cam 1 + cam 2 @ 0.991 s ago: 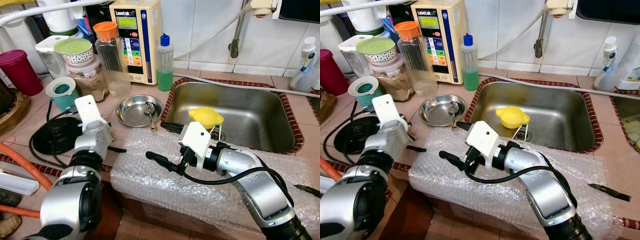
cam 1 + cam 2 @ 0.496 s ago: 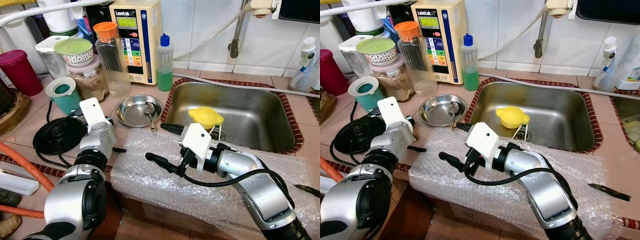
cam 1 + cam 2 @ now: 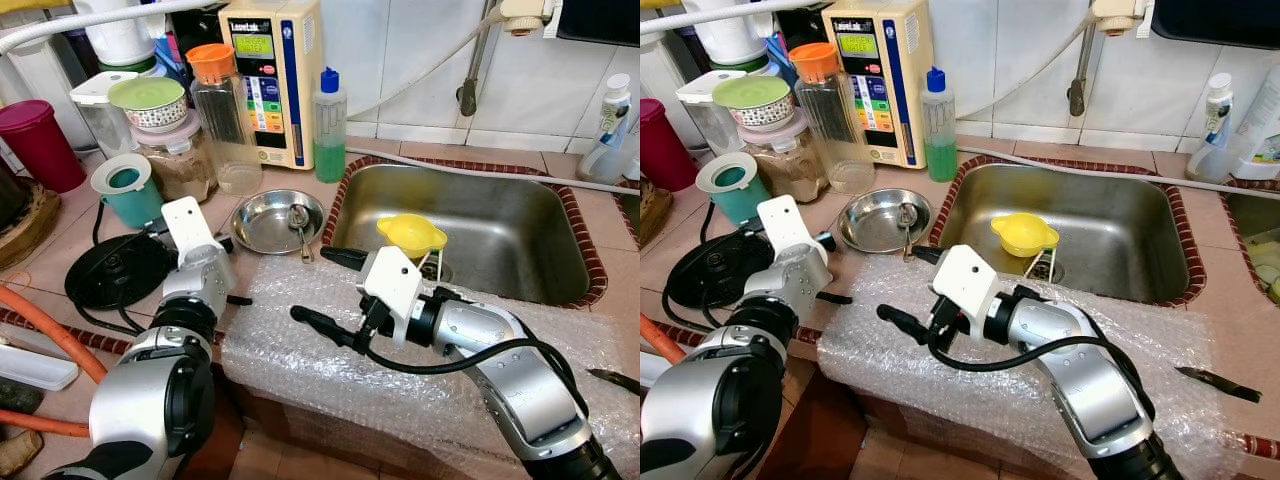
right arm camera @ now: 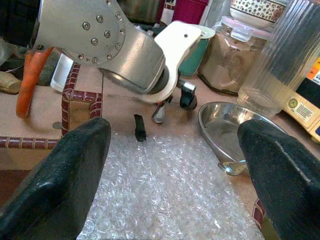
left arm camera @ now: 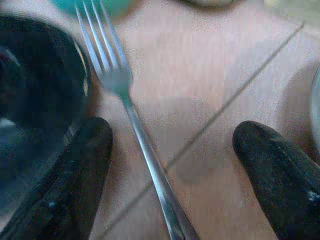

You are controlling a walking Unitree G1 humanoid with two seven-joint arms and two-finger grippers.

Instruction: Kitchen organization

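I am seeing the fork point(image 5: 131, 115) lying on the counter point(image 3: 70, 235), between my left gripper point(image 5: 172, 165) fingers, spread wide. At 3 o'clock, my right gripper point(image 3: 322, 286) is hovering wide open over bubble wrap point(image 3: 300, 360).

Left gripper point(image 5: 170, 150) down at the worktop point(image 5: 210, 90), fingers spread, fork point(image 5: 125, 110) lying between them with bare tile either side of its handle. Black kettle base point(image 3: 112, 268) crowds its outer finger; steel bowl point(image 3: 275, 220) just past the other. Teal cup point(image 3: 128, 186) and jars point(image 3: 180, 160) block beyond. Right gripper point(image 3: 335, 290) wide apart over bubble wrap point(image 3: 430, 370), free room beneath and ahead. Sink point(image 3: 500, 240) with yellow funnel point(image 3: 411, 234) near its far finger.
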